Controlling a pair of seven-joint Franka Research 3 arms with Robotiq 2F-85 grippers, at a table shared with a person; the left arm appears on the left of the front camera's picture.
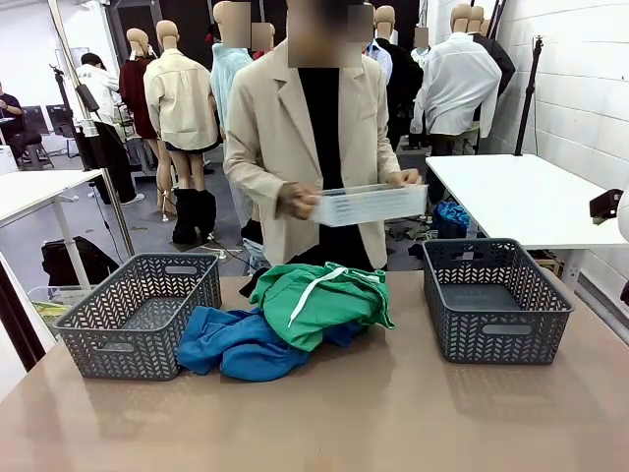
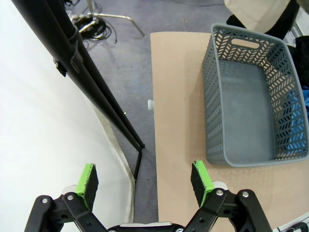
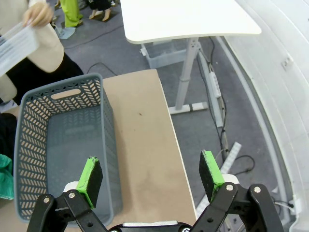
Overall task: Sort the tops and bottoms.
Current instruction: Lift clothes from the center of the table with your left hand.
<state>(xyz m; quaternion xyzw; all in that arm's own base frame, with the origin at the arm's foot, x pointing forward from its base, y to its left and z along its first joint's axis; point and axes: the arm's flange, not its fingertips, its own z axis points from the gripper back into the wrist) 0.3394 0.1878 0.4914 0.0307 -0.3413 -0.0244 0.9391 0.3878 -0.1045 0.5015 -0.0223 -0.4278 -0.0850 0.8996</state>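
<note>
A pile of clothes lies mid-table in the front view. The bottoms show as a green garment (image 1: 319, 300) with a white drawstring on top, and a black one (image 1: 257, 282) peeking out behind it. The tops show as bright blue fleece (image 1: 241, 344) under and left of the green. A sliver of blue (image 2: 294, 126) appears through the basket wall in the left wrist view, and a green edge (image 3: 5, 176) in the right wrist view. My left gripper (image 2: 145, 182) hangs open over the table's left edge. My right gripper (image 3: 150, 174) is open above the table's right side.
Two grey baskets flank the pile, one left (image 1: 138, 315) (image 2: 251, 96) and one right (image 1: 496, 295) (image 3: 58, 145), both bare inside. A person in a beige jacket (image 1: 295, 147) stands at the far side holding a white tray (image 1: 369, 205). A white table (image 1: 531, 197) stands back right.
</note>
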